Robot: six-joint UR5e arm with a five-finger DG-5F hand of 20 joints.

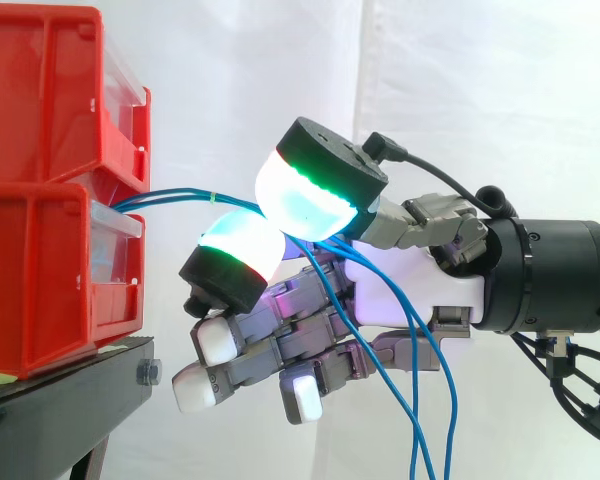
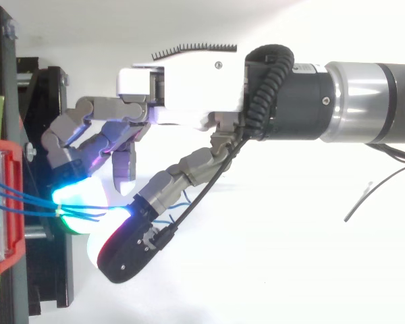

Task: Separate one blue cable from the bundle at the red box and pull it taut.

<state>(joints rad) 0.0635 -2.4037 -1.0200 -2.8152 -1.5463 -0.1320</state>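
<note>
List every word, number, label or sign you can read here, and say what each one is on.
No text can be read anywhere.
On the robot hand: a tiny mark on one finger, too small to read.
On the black wrist: a small pale label, too small to read.
On the red bins: no print visible.
On the blue cables, pinched between the hand's pads: no print.

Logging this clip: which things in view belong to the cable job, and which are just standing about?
Job: thin blue cables bound by a small green tie; stacked red plastic bins they come out of; hand, pinching the cables between two glowing pads.
Just there: black stand under the bins; white curtain behind.
</note>
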